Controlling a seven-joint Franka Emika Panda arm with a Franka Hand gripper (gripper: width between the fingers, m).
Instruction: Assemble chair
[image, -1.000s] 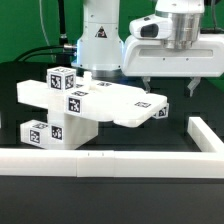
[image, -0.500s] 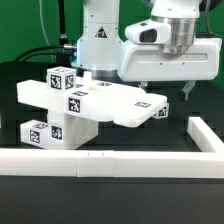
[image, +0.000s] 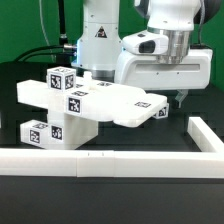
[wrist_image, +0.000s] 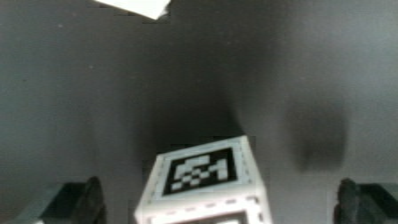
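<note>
Pincer (image: 181, 99) hovering open and empty above the dark bench (image: 180, 190), beside the stacked white chair parts (image: 85, 105) resting mid-bench behind the front border rail (image: 100, 162).

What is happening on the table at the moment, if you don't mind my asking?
A Franka arm is assembling a white chair from loose parts. A cluster of tagged chair pieces, a flat slab resting on blocky parts, sits on the dark table behind the border rail. The gripper hangs low beside the exterior view's right end of the slab, open and holding nothing. The wrist view shows a tagged white part between the fingers, not yet gripped.
</note>
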